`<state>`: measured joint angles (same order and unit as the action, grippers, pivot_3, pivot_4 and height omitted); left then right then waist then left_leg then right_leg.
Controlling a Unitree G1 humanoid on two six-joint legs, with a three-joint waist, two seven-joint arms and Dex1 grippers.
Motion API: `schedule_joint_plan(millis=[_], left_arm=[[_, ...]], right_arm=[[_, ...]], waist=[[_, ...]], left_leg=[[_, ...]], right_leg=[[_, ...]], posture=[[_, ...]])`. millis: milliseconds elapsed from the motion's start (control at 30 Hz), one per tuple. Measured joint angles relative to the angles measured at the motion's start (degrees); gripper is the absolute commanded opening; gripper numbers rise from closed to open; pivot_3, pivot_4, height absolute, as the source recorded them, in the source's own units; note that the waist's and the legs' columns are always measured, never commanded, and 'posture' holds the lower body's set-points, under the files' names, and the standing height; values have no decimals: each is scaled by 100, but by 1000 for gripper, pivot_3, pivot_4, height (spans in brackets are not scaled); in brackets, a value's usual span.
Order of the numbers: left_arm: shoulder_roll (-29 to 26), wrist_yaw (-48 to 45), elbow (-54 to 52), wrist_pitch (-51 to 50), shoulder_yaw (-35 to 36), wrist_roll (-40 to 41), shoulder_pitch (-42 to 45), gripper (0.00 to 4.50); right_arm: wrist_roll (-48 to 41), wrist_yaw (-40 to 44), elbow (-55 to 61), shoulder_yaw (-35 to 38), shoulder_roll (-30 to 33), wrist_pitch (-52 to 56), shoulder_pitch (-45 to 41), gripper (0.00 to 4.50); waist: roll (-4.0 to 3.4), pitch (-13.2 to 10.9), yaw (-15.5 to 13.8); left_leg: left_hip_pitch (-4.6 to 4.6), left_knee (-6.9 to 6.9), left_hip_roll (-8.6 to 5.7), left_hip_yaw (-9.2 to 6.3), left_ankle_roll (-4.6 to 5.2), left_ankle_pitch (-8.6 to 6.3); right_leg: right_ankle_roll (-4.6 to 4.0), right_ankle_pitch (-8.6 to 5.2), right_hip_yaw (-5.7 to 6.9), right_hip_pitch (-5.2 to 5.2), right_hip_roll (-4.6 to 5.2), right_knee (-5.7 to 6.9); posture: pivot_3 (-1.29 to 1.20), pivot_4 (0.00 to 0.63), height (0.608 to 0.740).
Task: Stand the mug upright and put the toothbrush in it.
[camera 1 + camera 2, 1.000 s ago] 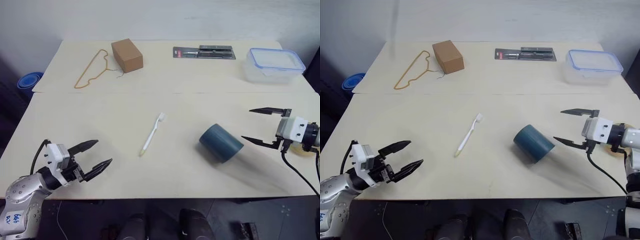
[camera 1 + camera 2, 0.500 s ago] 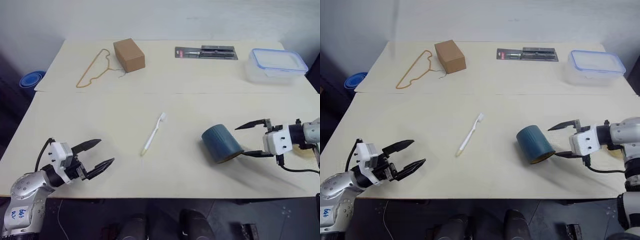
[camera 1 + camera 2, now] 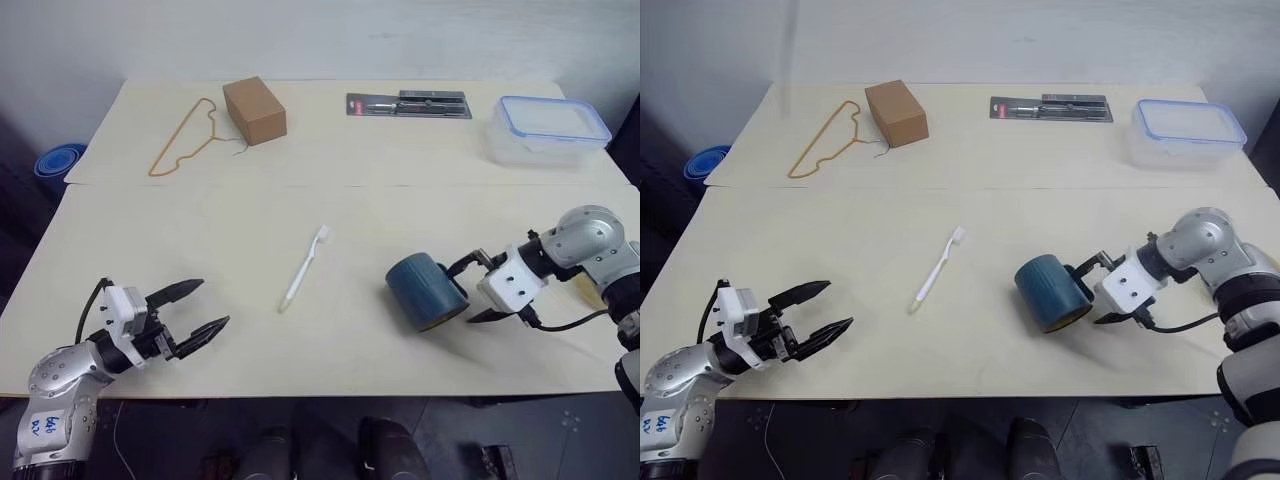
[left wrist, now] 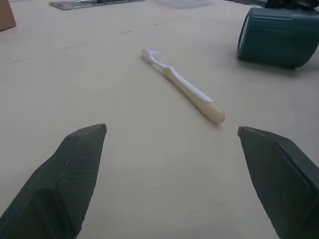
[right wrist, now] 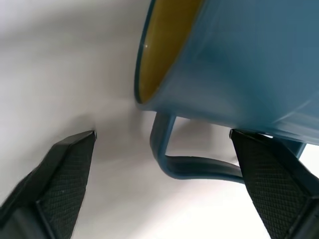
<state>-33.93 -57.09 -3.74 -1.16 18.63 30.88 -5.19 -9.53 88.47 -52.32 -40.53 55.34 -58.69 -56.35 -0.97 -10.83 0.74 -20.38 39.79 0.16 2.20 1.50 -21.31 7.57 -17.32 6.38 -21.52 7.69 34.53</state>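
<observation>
On the pale worktop (image 3: pixel 330 215), at about eight o'clock from its middle, the left gripper (image 3: pixel 207 310) hovers over the near edge with its jaws released, spread wide and holding nothing. In the left wrist view its two black fingers (image 4: pixel 65 179) frame the toothbrush from a distance.

Far off at eleven o'clock lie a yellowish wire hanger (image 3: pixel 183 137) and, just beside it, a brown box (image 3: pixel 254 111).

The toothbrush (image 3: pixel 305 267) lies flat near the middle of the worktop, bristled head toward twelve o'clock, its handle end toward seven o'clock, well apart from both grippers.

At one o'clock, along the far edge, sits a black-and-red packaged tool (image 3: pixel 408 104).

The mug (image 3: pixel 424 293) lies on its side at about four o'clock from the middle, its yellowish mouth turned toward the near edge and its handle toward the right.

The right gripper (image 3: pixel 481 290) is just beside the mug at three o'clock of it, jaws released and straddling the handle; the right wrist view shows the fingers (image 5: pixel 60 177) on either side of the handle without closing on it.

A clear lidded container (image 3: pixel 548 128) stands at the far right corner.
</observation>
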Motion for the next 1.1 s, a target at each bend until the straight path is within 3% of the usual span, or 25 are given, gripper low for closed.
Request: schedule_joint_plan(millis=[333,633,767,900,1000,1100], left_arm=[[40,279,-461,-60,-2,-4,-250,4500],[52,405,-495,-80,-2,-3,-257,4500],[55,452,-515,-90,-9,-2,-245,4500],[56,466,-523,-143,-9,-1,-242,4500],[53,475,-540,-195,-9,-1,-248,4500],[49,481,-574,-214,-1,0,-249,4500]], right_arm=[[-154,-1,717,-440,1,514,-9,140],[-1222,-3,1955,38,61,2183,739,62],[-2791,-106,3348,1001,-12,4813,1404,62],[-4202,-770,4338,1768,-39,7889,1617,62],[-4838,-1430,4421,2058,-134,9985,1604,62],[-4947,-1895,4314,2127,-407,11351,1436,62]], waist=[[2,1,80],[2,1,64],[-1,-1,49],[0,0,26],[0,0,-16],[-1,0,-52]], left_leg=[[-1,2,12,-2,-9,-5],[-5,4,10,-7,-9,-5],[-10,5,10,-11,-8,-5],[-13,5,6,-22,-8,-7],[-17,5,-3,-25,-7,-8],[-20,5,-7,-25,-6,-8]], right_leg=[[-5,-3,5,-2,-1,0],[-6,-3,9,-1,2,-1],[-6,-2,9,-4,28,-1],[-12,-3,-4,-2,51,-1],[-15,-4,-12,-7,64,-2],[-16,-4,-12,-9,66,-3]], posture=[[0,150,740],[0,150,740],[0,150,740],[0,150,740],[0,150,740],[0,150,740]])
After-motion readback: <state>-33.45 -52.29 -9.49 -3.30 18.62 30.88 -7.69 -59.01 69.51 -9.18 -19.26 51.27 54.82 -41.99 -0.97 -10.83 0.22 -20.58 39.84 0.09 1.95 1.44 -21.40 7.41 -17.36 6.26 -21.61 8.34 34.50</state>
